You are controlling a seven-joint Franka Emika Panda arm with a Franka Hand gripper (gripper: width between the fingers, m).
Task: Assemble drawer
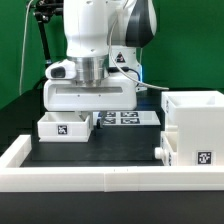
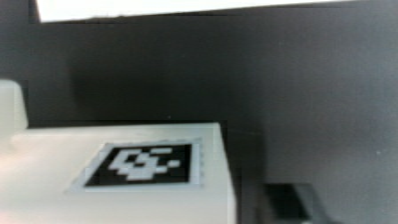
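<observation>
Noted the black table (image 1: 130, 148) first, fenced along the front by a white rail (image 1: 60, 178). Found the drawer case (image 1: 195, 118) at the exterior view's right, near that rail. Found the smaller drawer tray (image 1: 62, 126), tagged, well apart from it at the exterior view's left. Placed the marker board (image 1: 125, 118) between the two, further back.

Judged the step in hand as closing the claw on a wall of the tray (seen in the wrist view close below, tagged face (image 2: 143, 165) off to one side). Would have advised centring on one wall of the tray before closing and squaring the wrist to that wall. Would have advised closing only with the wall well between the jaws, for a level lift and a clean slide toward the case.

Could not judge the opening of the claw (image 1: 93, 108), nor any hold or touch on a part: hidden behind the tray in one view, scarcely caught in the other.
</observation>
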